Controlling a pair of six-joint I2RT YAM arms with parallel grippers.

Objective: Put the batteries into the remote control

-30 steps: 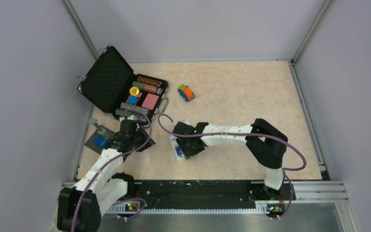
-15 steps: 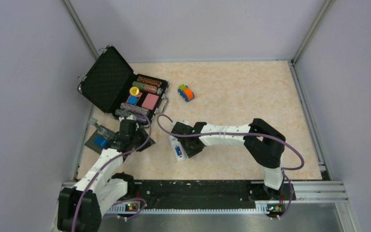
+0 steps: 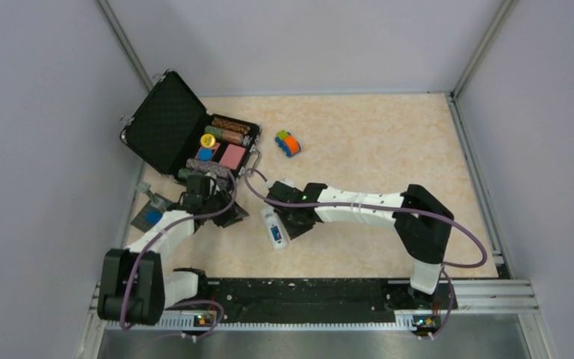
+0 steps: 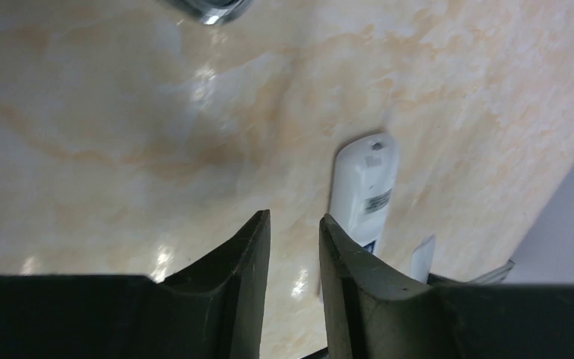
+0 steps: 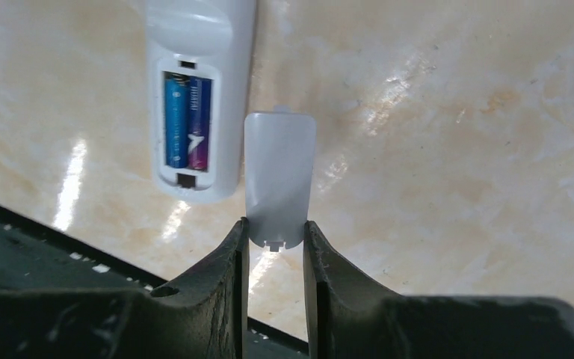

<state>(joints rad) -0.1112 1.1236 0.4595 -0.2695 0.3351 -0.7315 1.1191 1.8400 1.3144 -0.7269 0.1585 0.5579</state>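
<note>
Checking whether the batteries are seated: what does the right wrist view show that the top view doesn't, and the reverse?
Right wrist only: two batteries side by side in the open compartment, and the cover pinched in the right gripper. Top only: the case, the toy car and the left gripper. Both: the remote lying back-up on the table.

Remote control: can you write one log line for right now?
batteries: both inside remote control | right gripper: pinching battery cover, not yet fitted | left gripper: empty, jaws apart
</note>
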